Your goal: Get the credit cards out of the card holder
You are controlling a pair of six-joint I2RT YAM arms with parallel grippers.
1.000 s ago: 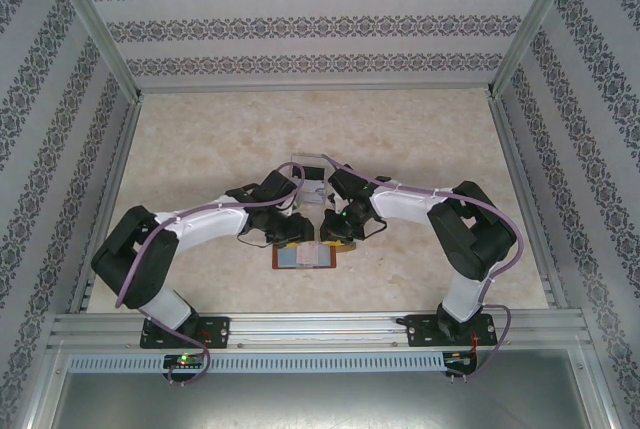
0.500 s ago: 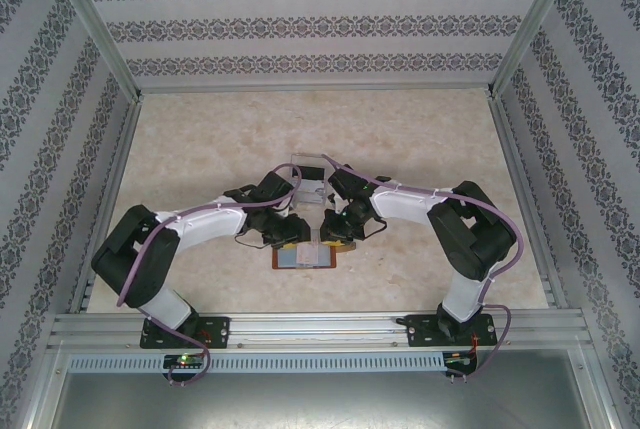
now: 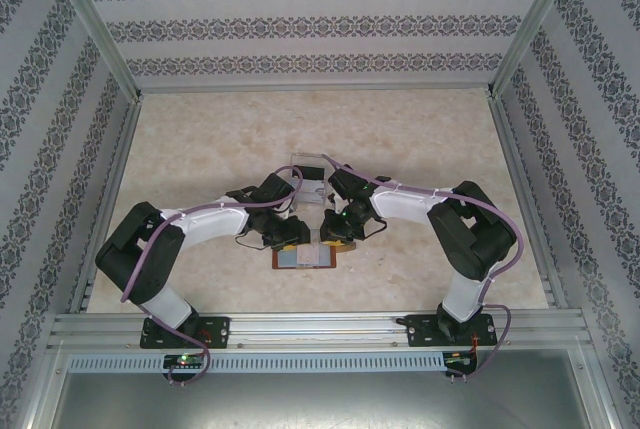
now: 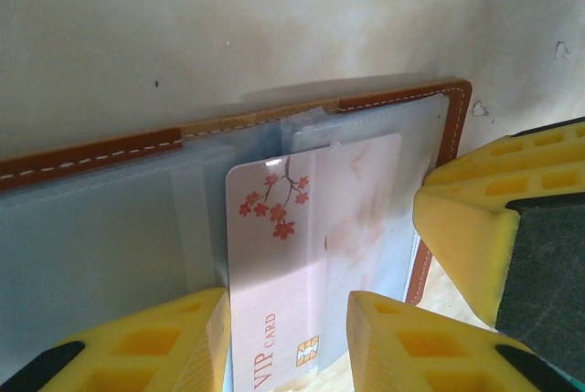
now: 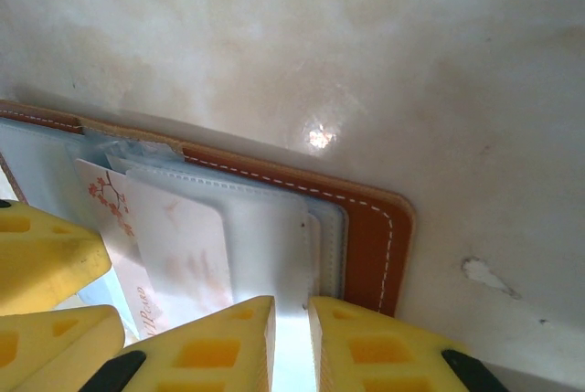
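Only your left arm had budged since a second back: its elbow crept a bit toward the middle, and the holder stayed put on the table, just in front of both wrists.

Your left gripper was down over the open holder with its jaws partway apart, not closed on anything. One finger sat at the card's left edge and the other seemed to lie over its right side. I couldn't tell if the tips were actually pressing on it. The card was half out of its sleeve, the far end tucked under the cloudy plastic and the near end bare between your fingers.

My take on how it'd handle: the card was thin, light, stiff and slick, and the sleeve looked snug, so dragging it flat could slip. That bare near end looked like the spot to pinch, face to face, once it overhung enough to get under.

Over on the right, your right gripper had its jaws nearly together, apparently nipping the holder's pale sleeve near the brown edge. Soft, light leather like that would've slid along with the card if nothing held it.
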